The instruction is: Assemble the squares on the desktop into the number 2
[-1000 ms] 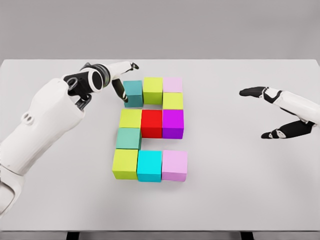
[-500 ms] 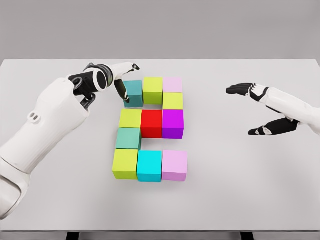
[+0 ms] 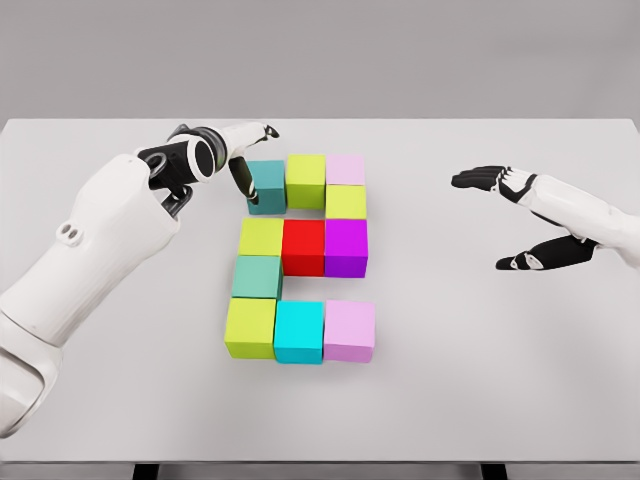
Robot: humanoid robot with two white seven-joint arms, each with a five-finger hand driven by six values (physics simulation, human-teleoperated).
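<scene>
The left hand [image 3: 243,150] reaches over the table [image 3: 500,370], dark fingers [image 3: 241,178] touching the teal block's [image 3: 266,186] left side, not gripping. The right hand [image 3: 520,220] hovers spread, holding nothing.

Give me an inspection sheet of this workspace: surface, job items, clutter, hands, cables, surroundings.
Surface: white table, flat, evenly lit.
Job's things: eleven coloured cubes forming a 2; the top-left teal cube sits slightly askew, while the red cube sits mid-row.
Clutter: nothing seen.
Hands: left hand at the teal cube's left side, a dark finger against it, not grasping; right hand hovers open, right of the cubes.
Cables: nothing seen.
Surroundings: plain grey wall; dark table legs at the bottom edge.
</scene>
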